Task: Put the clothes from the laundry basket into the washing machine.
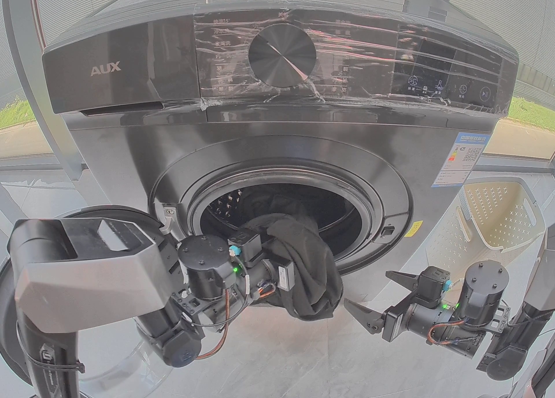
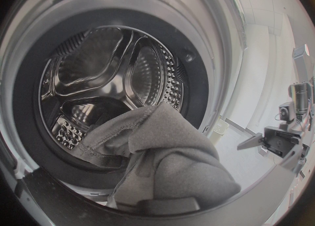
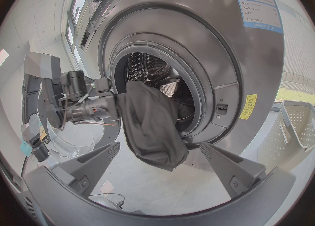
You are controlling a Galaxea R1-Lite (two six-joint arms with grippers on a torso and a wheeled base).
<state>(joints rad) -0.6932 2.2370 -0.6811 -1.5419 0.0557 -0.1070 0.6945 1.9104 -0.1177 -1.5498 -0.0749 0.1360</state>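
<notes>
Here, I am loading the garment (image 1: 309, 283) into the washer (image 1: 144, 144); the step in hand is the pass through the door ring (image 1: 373, 208). My left gripper (image 1: 283, 276) is hanging just outside the ring's lower edge and is buried in cloth, clamped on the garment. The garment is draping over that gripper: one fold is lying ahead of it, across the ring into the drum (image 2: 108, 72), while the larger part is sagging below it, outside the machine. My right gripper (image 1: 367, 288) is hovering with jaws apart, holding nothing, beside the garment and near the basket (image 1: 503, 214). Next, I judge, the left gripper needs to push deeper, so that the sagging part clears the ring.
</notes>
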